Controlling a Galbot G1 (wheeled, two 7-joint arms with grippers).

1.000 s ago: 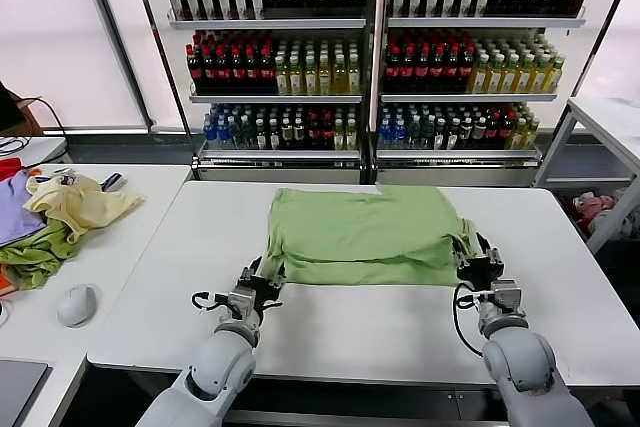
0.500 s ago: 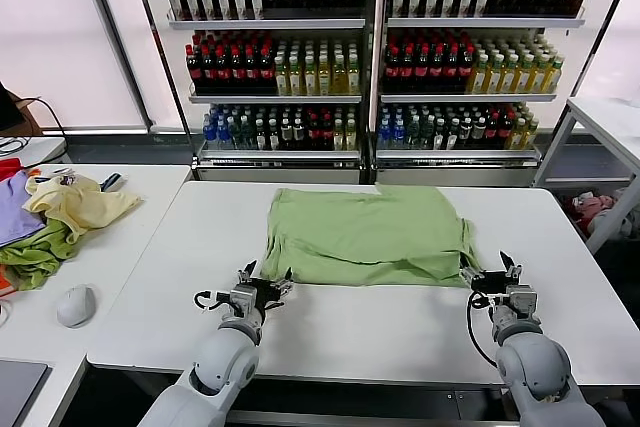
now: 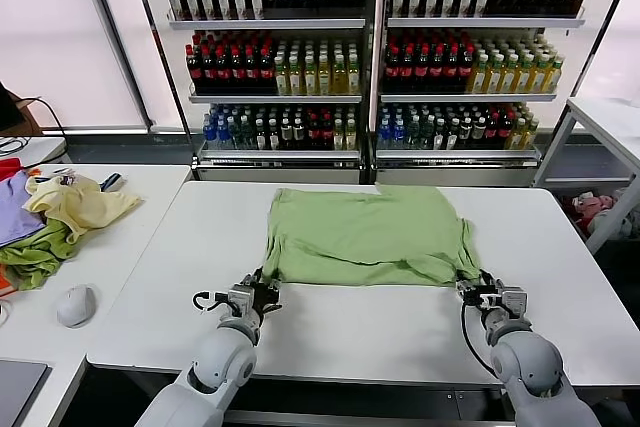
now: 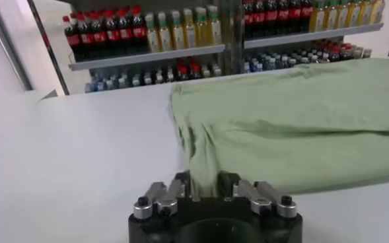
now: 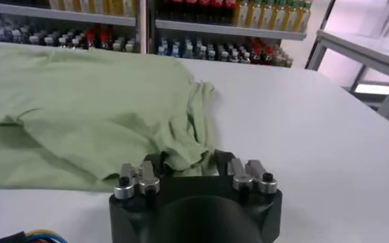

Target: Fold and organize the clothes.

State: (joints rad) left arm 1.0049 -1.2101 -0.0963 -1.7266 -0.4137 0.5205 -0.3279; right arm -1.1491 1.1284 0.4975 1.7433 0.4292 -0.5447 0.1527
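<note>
**Both near corners of T-shirt being gripped**

Light green T-shirt [image 3: 365,234] is spread flat on white desk [image 3: 380,322], approx. centred. Left end effector [image 3: 262,289] is closing on the near left corner, w/ cloth bunched between fingers. Right end effector [image 3: 478,290] is closing on the near right corner, at the sleeve. Bottle shelves [image 3: 375,47] are seen behind.

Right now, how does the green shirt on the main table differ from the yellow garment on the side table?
The green shirt lies spread flat and partly folded; the yellow garment sits crumpled in a heap. The shirt lies alone on the main table; the garment rests against other cloths. The left claw and right claw are each closing on a near corner of the shirt; nothing touches the garment. Both are pale.
</note>
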